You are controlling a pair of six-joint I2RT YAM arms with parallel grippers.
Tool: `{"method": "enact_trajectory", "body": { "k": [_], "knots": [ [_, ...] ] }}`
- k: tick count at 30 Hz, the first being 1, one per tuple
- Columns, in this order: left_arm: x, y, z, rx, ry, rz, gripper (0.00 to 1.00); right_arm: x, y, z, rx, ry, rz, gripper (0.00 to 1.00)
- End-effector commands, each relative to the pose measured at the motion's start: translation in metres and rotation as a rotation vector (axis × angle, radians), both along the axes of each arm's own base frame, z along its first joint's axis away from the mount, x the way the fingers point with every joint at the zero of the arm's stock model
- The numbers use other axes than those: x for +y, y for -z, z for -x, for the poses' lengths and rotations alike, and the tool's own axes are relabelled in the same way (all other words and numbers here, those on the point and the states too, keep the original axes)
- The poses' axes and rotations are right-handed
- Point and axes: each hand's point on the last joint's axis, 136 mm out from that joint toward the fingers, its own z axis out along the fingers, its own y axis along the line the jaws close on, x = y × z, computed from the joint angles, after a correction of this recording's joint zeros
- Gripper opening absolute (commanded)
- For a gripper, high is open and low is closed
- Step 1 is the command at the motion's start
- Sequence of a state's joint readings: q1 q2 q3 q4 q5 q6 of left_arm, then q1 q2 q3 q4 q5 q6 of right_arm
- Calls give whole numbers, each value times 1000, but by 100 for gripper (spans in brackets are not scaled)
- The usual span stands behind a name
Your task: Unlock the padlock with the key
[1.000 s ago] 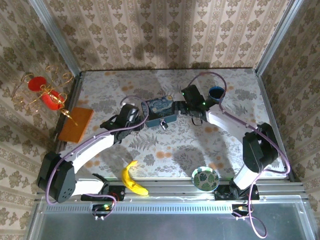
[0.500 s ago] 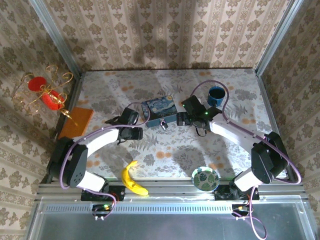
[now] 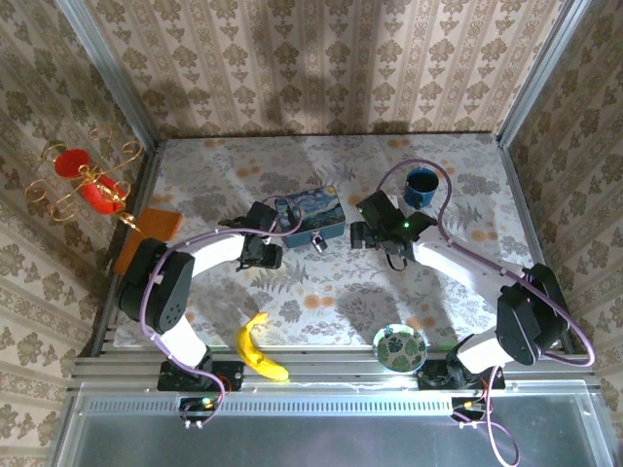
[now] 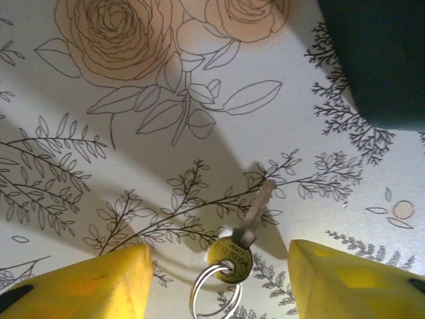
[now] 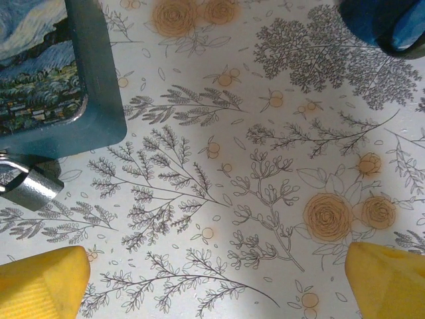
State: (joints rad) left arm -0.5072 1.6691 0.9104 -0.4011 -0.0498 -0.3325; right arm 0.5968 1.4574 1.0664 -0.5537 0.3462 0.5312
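My left claw (image 4: 219, 262) has swung over the key (image 4: 247, 224), jaws apart but narrowing, right claw (image 5: 214, 276) wide apart: grab next.

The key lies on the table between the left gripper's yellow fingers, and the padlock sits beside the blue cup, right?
Not quite: the padlock sits beside the painted blue tin, as the right wrist view shows. The rest is right.

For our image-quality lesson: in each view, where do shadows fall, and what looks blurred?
Top external: soft shadows mottle the table. Left wrist: a shadow band crosses the key; the dark shape top right is blurred. Right wrist: padlock sharp, blue cup soft.
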Motion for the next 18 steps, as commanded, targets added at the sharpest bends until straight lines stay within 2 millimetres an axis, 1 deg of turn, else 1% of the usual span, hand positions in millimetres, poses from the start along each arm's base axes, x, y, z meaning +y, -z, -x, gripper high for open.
{"method": "enact_trajectory", "body": {
  "k": [1,3,4,5,10,14,18],
  "knots": [
    [16,10,-2,9,-83,-17,52,-9,-6,5,-25,37,16,100],
    [20,11,-4,-2,-126,0,48,-9,-7,5,-30,38,10,100],
    [30,12,-9,-9,-175,10,46,-9,-8,6,-32,38,8,100],
    [34,12,-12,-19,-203,17,45,-9,-9,5,-34,38,7,100],
    [48,9,-16,-61,-306,35,39,-10,-10,6,-32,34,12,100],
    [52,7,-17,-85,-360,44,33,-9,-11,6,-31,30,17,100],
    [52,10,-16,-93,-390,66,29,-8,-15,6,-41,27,11,100]
  ]
}}
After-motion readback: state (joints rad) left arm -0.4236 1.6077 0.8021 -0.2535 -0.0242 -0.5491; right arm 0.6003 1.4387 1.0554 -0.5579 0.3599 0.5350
